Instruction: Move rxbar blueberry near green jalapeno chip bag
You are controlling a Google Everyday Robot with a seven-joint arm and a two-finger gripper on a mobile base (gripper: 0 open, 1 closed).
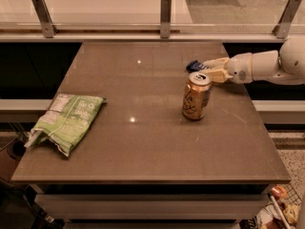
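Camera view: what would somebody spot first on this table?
A gold drink can stands upright on the right side of the table. Just behind it, a white arm's gripper reaches in from the right, at the little dark blue rxbar blueberry. Far off by the left edge lies the crumpled green jalapeno chip bag.

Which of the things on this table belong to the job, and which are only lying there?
Belong to the job:
rxbar blueberry, far right on the table
green jalapeno chip bag, near left corner
gripper, at the bar, on its right side

Only lying there:
drink can, upright, just in front of the bar
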